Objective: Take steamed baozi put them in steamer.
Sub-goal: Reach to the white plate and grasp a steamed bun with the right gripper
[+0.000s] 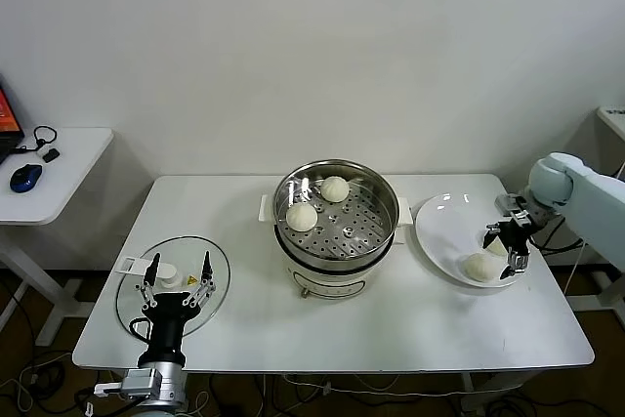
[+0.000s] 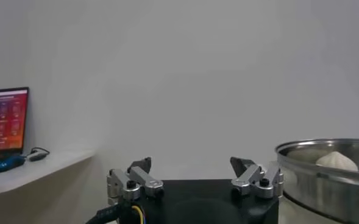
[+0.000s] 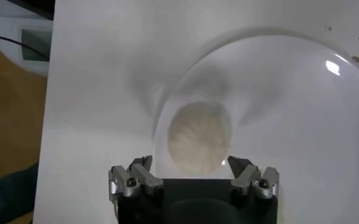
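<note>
Hovering over plated baozi (image 3: 199, 137), right gripper (image 3: 191, 165) wide open

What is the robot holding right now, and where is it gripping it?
Nothing. The right gripper hangs open over a baozi on the white plate, its fingers either side but not closed on it. The left gripper waits open above the glass lid.

Head view: high, looking forward and down over the whole surface (image 1: 244, 319). Left wrist view: low, level across the surface past left hand (image 2: 194, 176) toward the wall; shares steamer (image 2: 325, 176) with head view. Right wrist view: close, straight down past right hand (image 3: 191, 173) on plate (image 3: 301, 109) and one baozi (image 3: 199, 137), both shared with head view.
</note>
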Tool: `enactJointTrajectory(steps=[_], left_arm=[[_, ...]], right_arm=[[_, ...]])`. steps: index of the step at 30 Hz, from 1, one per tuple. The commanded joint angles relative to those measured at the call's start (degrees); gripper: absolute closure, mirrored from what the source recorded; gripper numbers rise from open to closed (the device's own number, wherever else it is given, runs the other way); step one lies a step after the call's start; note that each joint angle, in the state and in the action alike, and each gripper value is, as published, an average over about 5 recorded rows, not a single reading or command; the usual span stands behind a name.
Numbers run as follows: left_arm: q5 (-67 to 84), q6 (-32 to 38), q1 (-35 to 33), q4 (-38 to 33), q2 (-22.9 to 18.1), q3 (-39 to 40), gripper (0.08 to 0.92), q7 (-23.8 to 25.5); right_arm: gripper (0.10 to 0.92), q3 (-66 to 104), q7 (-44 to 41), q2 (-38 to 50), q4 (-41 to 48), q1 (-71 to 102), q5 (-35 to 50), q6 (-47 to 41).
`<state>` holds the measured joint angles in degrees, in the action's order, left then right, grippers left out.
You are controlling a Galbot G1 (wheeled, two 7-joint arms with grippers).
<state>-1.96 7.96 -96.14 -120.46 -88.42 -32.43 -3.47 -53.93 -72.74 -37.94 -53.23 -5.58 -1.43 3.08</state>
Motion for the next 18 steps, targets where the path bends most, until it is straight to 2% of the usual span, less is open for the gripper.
enactJointTrajectory(steps=[1, 18], left_arm=[[0.06, 0.08, 0.0, 0.28, 0.01, 0.0, 0.177, 0.01], [-0.13, 0.02, 0.44, 0.86, -0.26, 0.28, 0.177, -0.04]], right_arm=[[0.203, 2.61, 0.13, -2.19, 2.98, 2.53, -1.98, 0.45], [0.203, 5.08, 0.3, -4.84, 6.25, 3.82, -4.04, 1.24]])
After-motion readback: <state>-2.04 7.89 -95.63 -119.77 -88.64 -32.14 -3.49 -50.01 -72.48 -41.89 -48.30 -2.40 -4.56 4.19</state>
